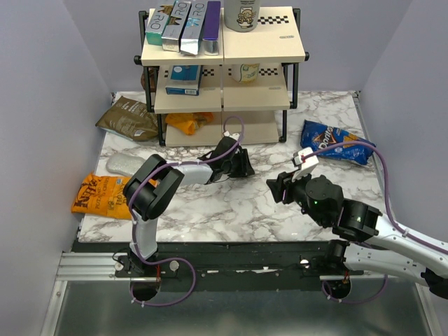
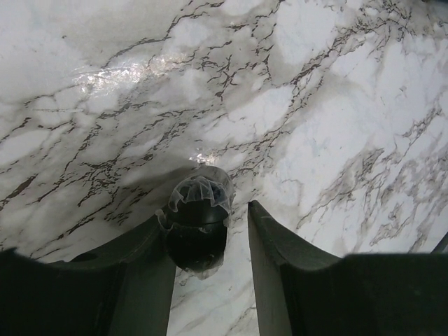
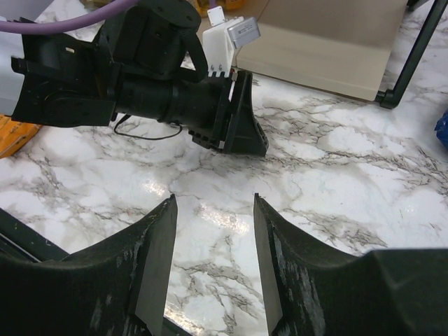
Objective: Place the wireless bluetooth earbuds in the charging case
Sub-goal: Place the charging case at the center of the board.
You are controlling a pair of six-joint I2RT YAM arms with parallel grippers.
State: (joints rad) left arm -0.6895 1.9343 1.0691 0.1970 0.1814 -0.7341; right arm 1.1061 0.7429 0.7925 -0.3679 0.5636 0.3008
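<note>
The task looks to be at an early step: as far as the views show, no bud is seated yet. In the top view the left pincer reaches to about 12 o'clock from the middle of the surface, just in front of the shelf. Its wrist view shows one bud, black with a clear ribbed tip, between the fingers. It touches the finger at 9 o'clock and stands clear of the finger at 3 o'clock, so the jaws are spread a little and not pinching it. The bud rests on the marble. The right pincer, at about 4 o'clock from the left one, is spread with nothing between its fingers and faces the left pincer. The case shows in no view. Judged from this, finding the case, seating this bud and dealing with the second bud are all left

Counted, left to right:
- one orange bag at 9 o'clock
- one grey pouch
- one brown bag at 10 o'clock
- a second orange bag under the shelf
- one shelf with several boxes
- one bud seen
- two pincers
- one blue bag at 2 o'clock
</note>
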